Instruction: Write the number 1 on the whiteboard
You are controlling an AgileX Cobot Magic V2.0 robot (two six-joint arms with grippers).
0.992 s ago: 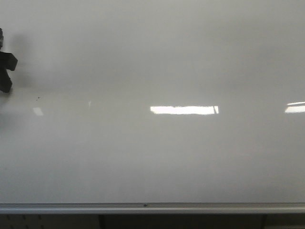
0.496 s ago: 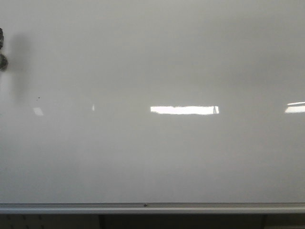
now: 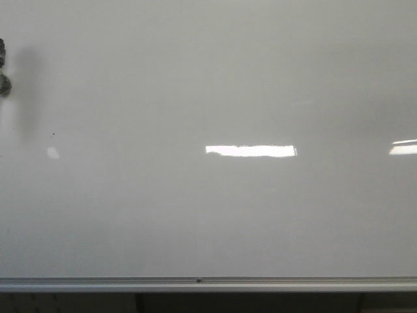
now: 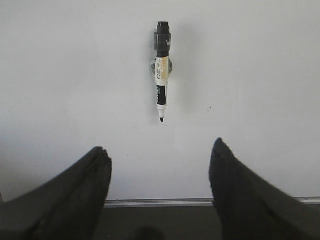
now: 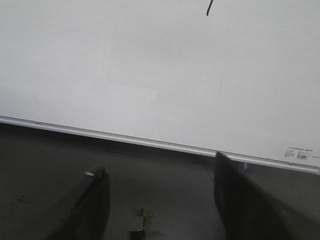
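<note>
Glossy whiteboard (image 3: 215, 85) fills the front view, bare of any digit, silver rail (image 3: 208, 284) along its lower edge. Marker (image 4: 161, 70) is stuck on the board, uncapped, nib toward the left tool (image 4: 159, 165), long axis running into that tool's gap; left arm is nearer and its jaws are wide and empty. Right tool (image 5: 157, 200) is also wide, holding nothing; marker print and the board's corner sticker (image 5: 297, 154) are too small to read.
</note>
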